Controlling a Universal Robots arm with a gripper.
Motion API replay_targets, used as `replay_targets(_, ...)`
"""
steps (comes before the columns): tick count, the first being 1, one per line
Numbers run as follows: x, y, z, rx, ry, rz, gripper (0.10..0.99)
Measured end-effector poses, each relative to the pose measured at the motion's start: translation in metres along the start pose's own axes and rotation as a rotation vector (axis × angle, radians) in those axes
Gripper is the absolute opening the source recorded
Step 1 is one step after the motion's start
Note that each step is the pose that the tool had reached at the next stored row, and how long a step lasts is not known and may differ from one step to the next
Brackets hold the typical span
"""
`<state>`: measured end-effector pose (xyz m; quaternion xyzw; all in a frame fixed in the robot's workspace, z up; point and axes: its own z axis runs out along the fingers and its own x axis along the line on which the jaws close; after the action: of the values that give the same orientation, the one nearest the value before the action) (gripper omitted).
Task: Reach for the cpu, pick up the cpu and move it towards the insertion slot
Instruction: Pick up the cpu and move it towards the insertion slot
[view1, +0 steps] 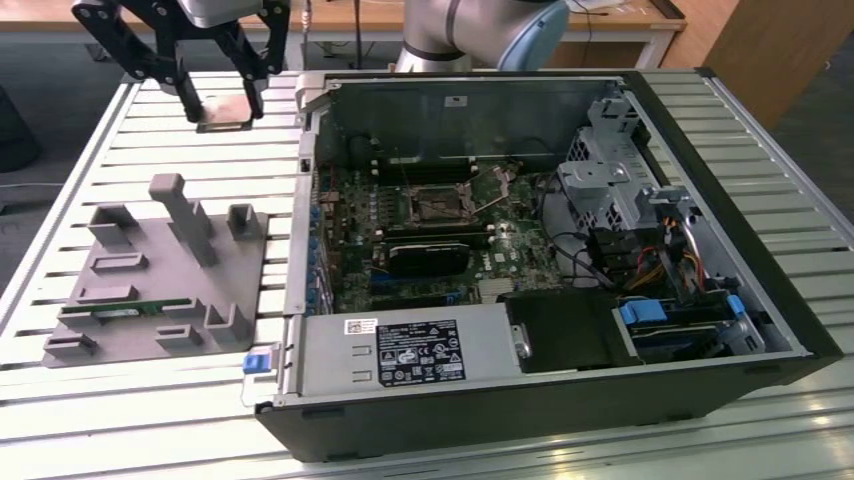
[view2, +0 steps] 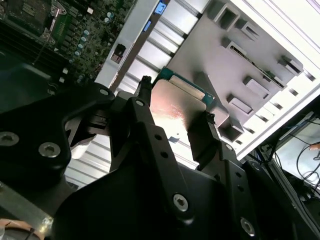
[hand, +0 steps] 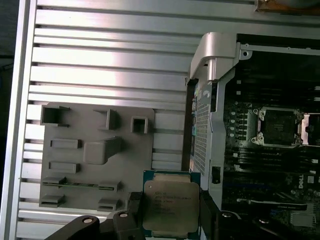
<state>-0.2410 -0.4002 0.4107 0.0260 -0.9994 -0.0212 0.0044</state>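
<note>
My gripper (view1: 223, 104) hangs over the slatted table at the exterior view's upper left, outside the open computer case. It is shut on the cpu (view1: 226, 112), a flat square chip with a shiny metal top, held by two opposite edges. Both wrist views show the cpu (hand: 171, 209) (view2: 176, 106) level between the black fingers (view2: 141, 102), well above the table. The insertion slot (view1: 434, 205), a dark square socket in a silver frame, sits on the motherboard inside the case, to the exterior view's right of my gripper. The insertion slot (hand: 278, 127) stands open with nothing in it.
A grey fixture plate (view1: 147, 270) with raised holders lies on the table below my gripper and carries a thin green memory stick (view1: 127, 311). The case wall (view1: 310, 100) stands between my gripper and the motherboard. A black block (view1: 427, 258) sits just below the socket.
</note>
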Motion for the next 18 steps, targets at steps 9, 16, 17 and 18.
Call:
replay_targets(9,-0.0177,0.0008,-0.0001,0.0,0.0001,0.0,0.541)
replay_targets(16,-0.0326,0.0032,-0.0001,0.0,0.0,0.0,0.541)
replay_targets(17,-0.0348,0.0038,-0.0001,0.0,0.0,0.0,0.541)
replay_targets(18,-0.037,0.0045,-0.0001,0.0,0.0001,0.0,0.541)
